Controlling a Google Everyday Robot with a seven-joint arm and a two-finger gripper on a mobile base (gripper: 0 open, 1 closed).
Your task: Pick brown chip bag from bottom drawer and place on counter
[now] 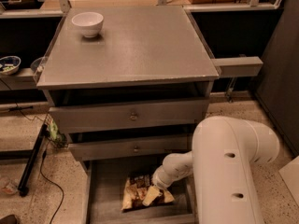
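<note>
The brown chip bag (138, 193) lies flat on the floor of the open bottom drawer (105, 192), at its middle. My gripper (152, 195) reaches down into the drawer from the right, at the end of the white arm (224, 171), and sits on the bag's right part. The counter (135, 43) is the grey top of the cabinet above. A white bowl (87, 23) stands at its back left corner.
Two shallower knobbed drawers (133, 116) are above the bottom drawer, slightly pulled out. A narrow grey side shelf (236, 66) sticks out to the right. A black stand and cable (32, 157) are on the floor at left. A dish (8, 64) sits on a left shelf.
</note>
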